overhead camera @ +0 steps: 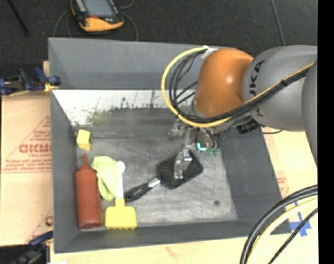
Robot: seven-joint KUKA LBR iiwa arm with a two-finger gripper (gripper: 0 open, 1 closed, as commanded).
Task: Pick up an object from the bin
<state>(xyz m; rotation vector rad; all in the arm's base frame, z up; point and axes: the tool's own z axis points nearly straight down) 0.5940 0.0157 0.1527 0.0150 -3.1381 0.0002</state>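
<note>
A grey metal bin (128, 59) seen from above, with a few loose things on its scuffed floor. A grey robot arm (282, 87) reaches in over the bin's right wall, with a rounded orange cover (222, 81) on its wrist and looped yellow and black cables (175, 92) beside it.

The gripper (182, 166) points down at the middle of the bin's floor. It rests on the mesh-like head of a black spatula (167, 175). Whether the pincer is open or closed, or has hold of the spatula, cannot be told. The spatula lies flat, its head at the bin's centre and its dark handle running toward the bin's front left.

Along the bin's left wall a red squeeze bottle (88, 197) lies on its side, nozzle toward the back. Behind it, still near the left wall, sits a small yellow block (84, 139). Just right of the bottle lies a crumpled pale green cloth (103, 175). A tool with a white handle and a yellow head (121, 216) overlaps the cloth, its head near the bin's front wall.
</note>
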